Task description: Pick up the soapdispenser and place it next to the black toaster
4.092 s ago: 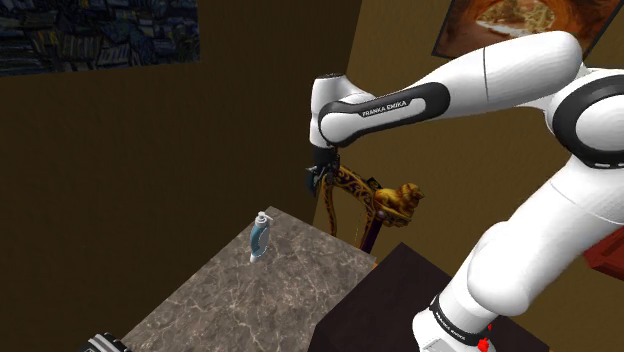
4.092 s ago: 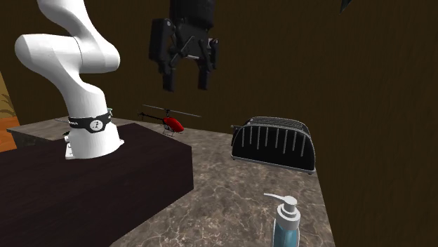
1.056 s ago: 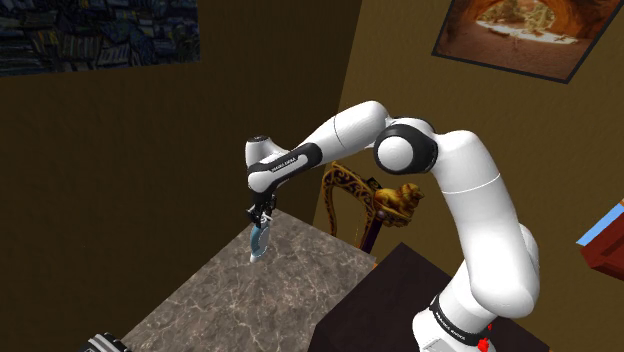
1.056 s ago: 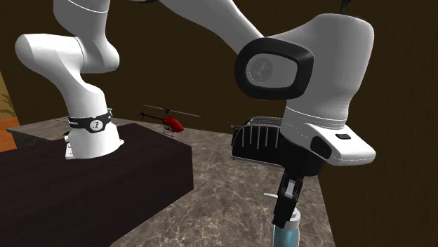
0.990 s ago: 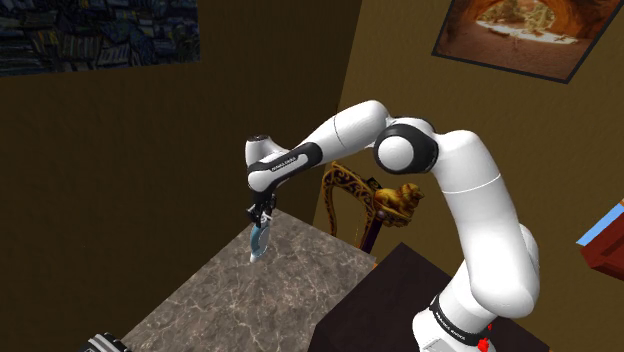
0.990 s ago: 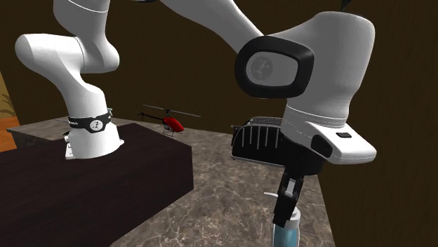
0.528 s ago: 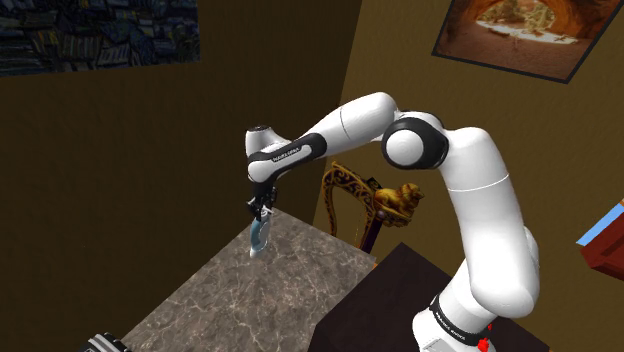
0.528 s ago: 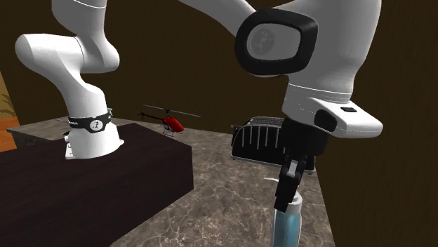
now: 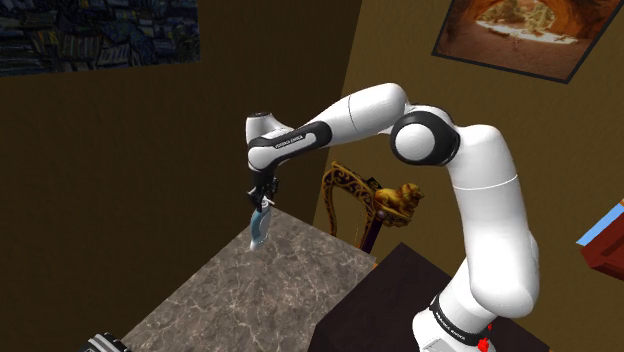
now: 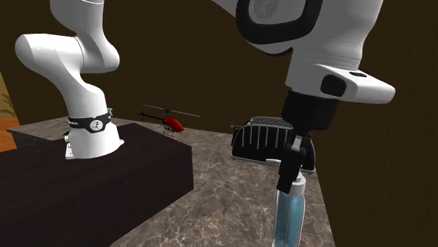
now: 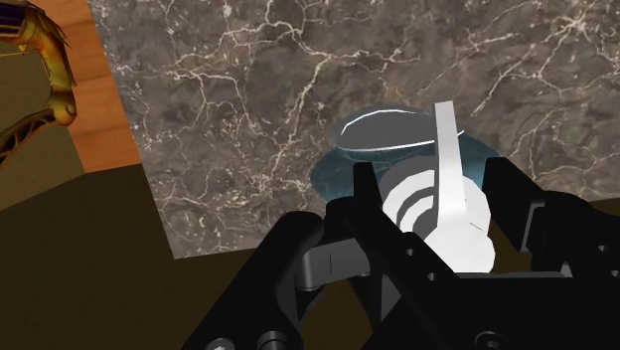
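The soap dispenser (image 9: 260,228) is a clear bluish bottle with a white pump. It hangs a little above the far corner of the marble counter (image 9: 262,295). My gripper (image 9: 263,203) is shut on its pump neck from above. In the second exterior view the bottle (image 10: 289,216) hangs below the gripper (image 10: 290,170), in front of the black slotted toaster (image 10: 261,142). In the wrist view the black fingers (image 11: 370,214) clasp the white pump head (image 11: 449,214), with the bluish body (image 11: 343,167) beneath. A dark corner of the toaster (image 9: 104,344) shows at the shoulder view's lower left.
A red toy helicopter (image 10: 170,123) sits on the counter beyond the dark stand (image 10: 105,179). A golden ornate figure (image 9: 385,198) stands off the counter's far edge. Brown walls close in behind the counter, with a framed picture (image 9: 520,35) up high.
The gripper has risen with the soap dispenser held in it, lifting the bottle off the counter. Its fingers have stayed shut.
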